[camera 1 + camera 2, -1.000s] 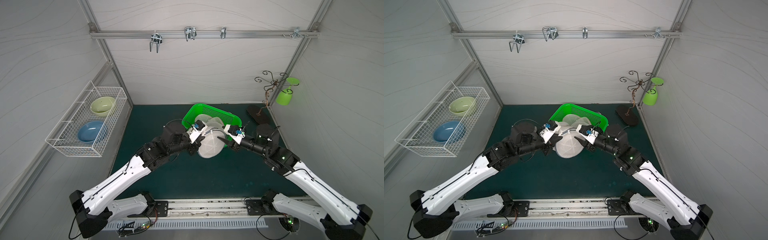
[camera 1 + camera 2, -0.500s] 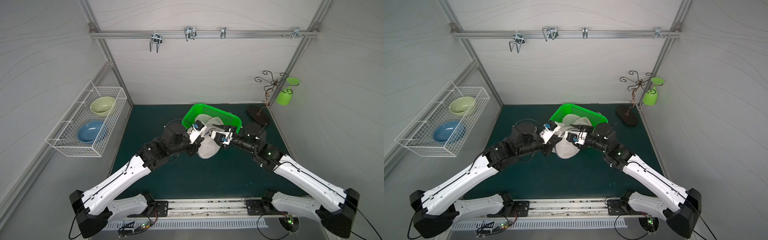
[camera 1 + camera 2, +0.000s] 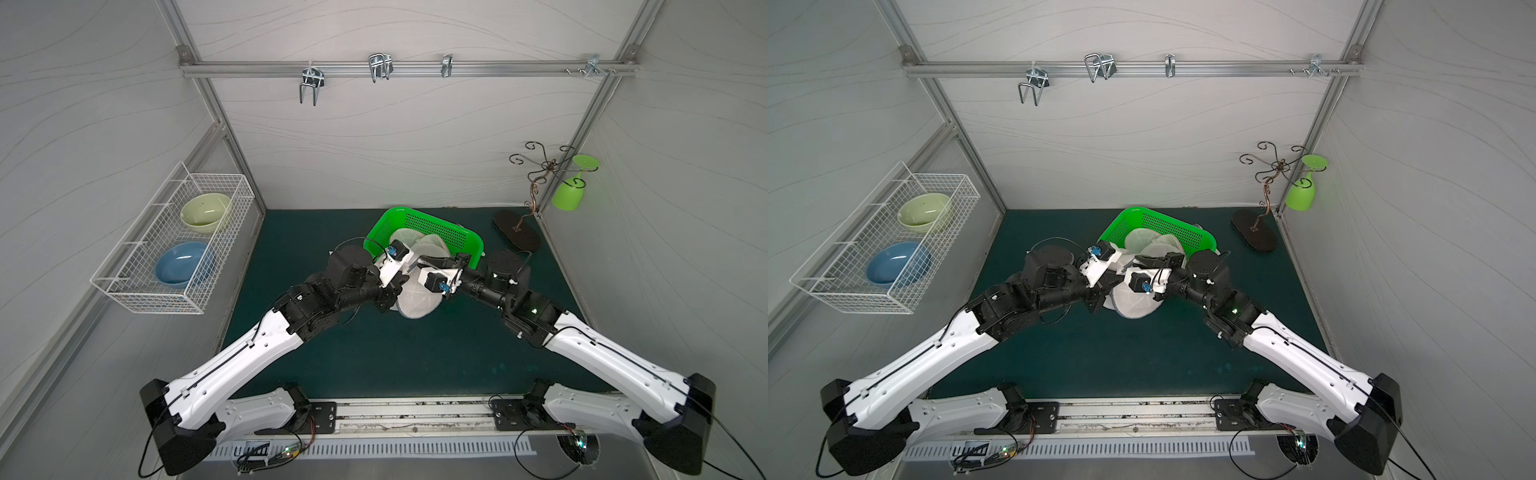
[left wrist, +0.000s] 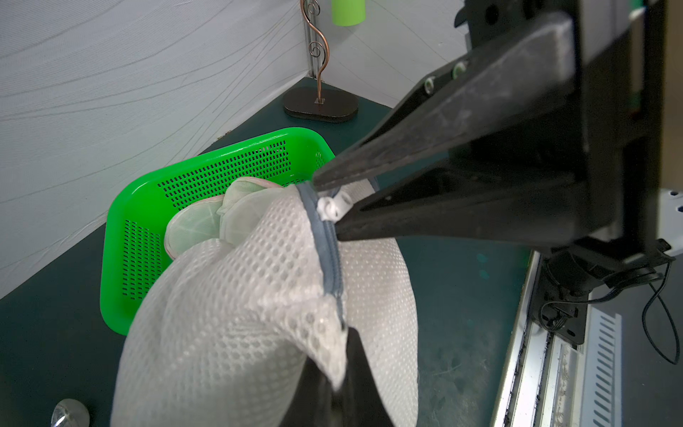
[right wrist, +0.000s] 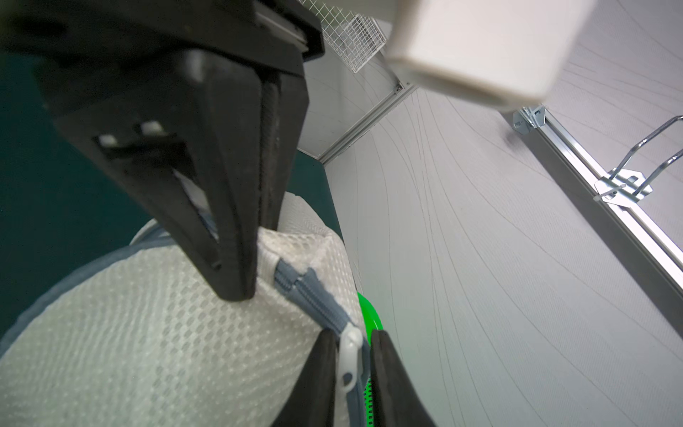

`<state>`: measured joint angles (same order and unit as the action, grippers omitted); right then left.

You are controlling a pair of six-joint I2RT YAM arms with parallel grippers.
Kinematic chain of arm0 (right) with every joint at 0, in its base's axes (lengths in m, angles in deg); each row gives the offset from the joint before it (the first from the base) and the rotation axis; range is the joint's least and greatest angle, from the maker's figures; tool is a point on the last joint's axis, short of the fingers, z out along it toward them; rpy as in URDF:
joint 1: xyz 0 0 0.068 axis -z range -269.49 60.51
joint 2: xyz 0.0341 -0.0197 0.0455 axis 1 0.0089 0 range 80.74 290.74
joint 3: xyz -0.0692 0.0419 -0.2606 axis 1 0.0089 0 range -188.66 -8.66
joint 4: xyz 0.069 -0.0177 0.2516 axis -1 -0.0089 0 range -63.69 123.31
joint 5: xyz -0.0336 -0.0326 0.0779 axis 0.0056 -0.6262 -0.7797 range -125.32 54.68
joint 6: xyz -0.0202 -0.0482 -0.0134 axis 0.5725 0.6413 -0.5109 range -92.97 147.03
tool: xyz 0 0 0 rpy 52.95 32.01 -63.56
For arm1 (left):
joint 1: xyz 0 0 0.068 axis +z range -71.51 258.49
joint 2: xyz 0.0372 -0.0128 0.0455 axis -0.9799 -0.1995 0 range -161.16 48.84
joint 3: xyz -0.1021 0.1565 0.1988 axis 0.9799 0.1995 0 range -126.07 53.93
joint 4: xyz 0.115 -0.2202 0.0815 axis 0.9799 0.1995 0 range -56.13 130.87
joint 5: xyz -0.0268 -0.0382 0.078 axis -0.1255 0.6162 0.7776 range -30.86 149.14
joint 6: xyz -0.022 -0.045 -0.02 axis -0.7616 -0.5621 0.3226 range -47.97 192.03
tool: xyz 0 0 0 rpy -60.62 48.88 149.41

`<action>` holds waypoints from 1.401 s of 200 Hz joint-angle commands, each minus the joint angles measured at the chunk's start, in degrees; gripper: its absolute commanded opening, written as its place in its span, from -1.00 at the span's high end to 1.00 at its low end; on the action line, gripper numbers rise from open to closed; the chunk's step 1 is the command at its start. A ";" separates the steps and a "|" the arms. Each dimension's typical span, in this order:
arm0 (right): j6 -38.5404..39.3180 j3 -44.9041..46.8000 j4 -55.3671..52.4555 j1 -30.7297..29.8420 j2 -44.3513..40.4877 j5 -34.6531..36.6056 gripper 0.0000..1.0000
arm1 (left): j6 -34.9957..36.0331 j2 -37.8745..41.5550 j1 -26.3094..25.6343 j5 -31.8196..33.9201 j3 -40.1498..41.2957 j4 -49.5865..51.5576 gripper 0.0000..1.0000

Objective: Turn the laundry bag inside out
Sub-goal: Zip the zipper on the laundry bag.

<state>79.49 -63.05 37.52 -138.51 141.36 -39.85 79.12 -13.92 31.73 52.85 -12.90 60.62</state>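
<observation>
Mesh bag [image 4: 258,295] hangs pinched in left claw [image 5: 251,266]; right claw [image 4: 329,207] is still closing on its zip pull [image 5: 349,355], so unzipping can probably begin soon.

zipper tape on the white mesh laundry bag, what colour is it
Grey-blue zipper tape along the white mesh laundry bag; clearest in the left wrist view.

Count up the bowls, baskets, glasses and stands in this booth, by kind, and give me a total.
Bowls: 2 (pale green bowl, blue bowl)
Baskets: 2 (green basket, wire basket)
Glasses: 1 (green glass)
Stands: 1 (stand)
Total: 6
</observation>
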 commanded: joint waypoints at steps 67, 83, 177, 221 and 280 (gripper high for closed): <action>-2.64 -0.23 -0.07 -0.22 -1.65 2.03 1.00 | 2.71 1.30 0.09 1.47 -1.77 -1.34 1.00; -5.51 -0.52 -1.52 -0.32 -2.08 2.57 1.00 | 3.72 2.08 0.09 2.40 -0.79 -1.41 1.00; -59.84 -5.36 -22.22 8.71 -5.55 -1.82 1.00 | 11.50 12.25 0.09 5.49 13.27 -17.44 1.00; -76.08 -2.05 -24.16 19.95 -7.81 -16.69 1.00 | 12.24 15.97 0.09 5.11 19.60 -27.81 1.00; -84.55 -2.95 -20.96 22.92 -6.94 -25.09 1.00 | 10.23 15.14 0.06 5.14 21.58 -26.30 0.63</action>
<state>-0.74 -63.55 15.21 -116.69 134.32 -63.33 90.20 1.62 31.62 57.27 11.02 34.56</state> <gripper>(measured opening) 0.061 0.081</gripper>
